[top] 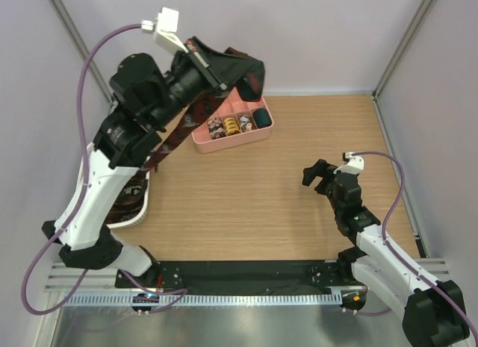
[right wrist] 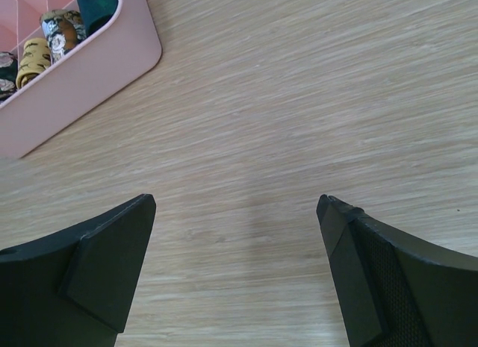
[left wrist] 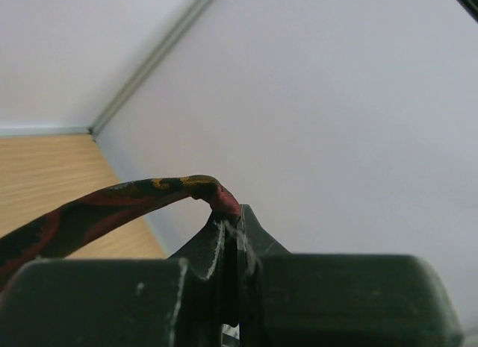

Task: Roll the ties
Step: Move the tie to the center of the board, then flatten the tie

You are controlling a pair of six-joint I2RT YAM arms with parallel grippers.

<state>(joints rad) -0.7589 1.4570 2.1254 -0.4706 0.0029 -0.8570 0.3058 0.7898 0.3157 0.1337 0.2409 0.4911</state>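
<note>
The left gripper point(top: 213, 63) is held high above the far left part of the table point(top: 261, 205). Its jaws are seen pressed together on a dark necktie with red print point(top: 185, 127). In the left wrist view the fingertips point(left wrist: 233, 226) are clamped on a fold of this necktie point(left wrist: 112, 213), where a little yellow is also seen in the pattern. From the pinch, one part of the fabric is draped to the right, above the far end of the pink divided tray point(top: 200, 143). The other part hangs as a long band down and to the left, towards the white mesh basket point(top: 140, 215) at the table's left edge. More dark red fabric point(top: 127, 194) is seen inside the basket; whether it belongs to the same tie cannot be told.

The right gripper point(top: 317, 175) is held over bare wood on the right side of the table, well apart from the tray. In the right wrist view its jaws point(right wrist: 235, 209) are spread wide, and nothing is held between them.

In the tray, rolled ties are set in separate compartments along the near side. A yellow coil point(top: 231, 125) is flanked by patterned coils point(top: 216, 127), and a dark green one point(top: 261, 117) sits at the right end. The same yellow coil point(right wrist: 31, 60) and the tray wall point(right wrist: 89, 86) are caught at the upper left of the right wrist view.
</note>
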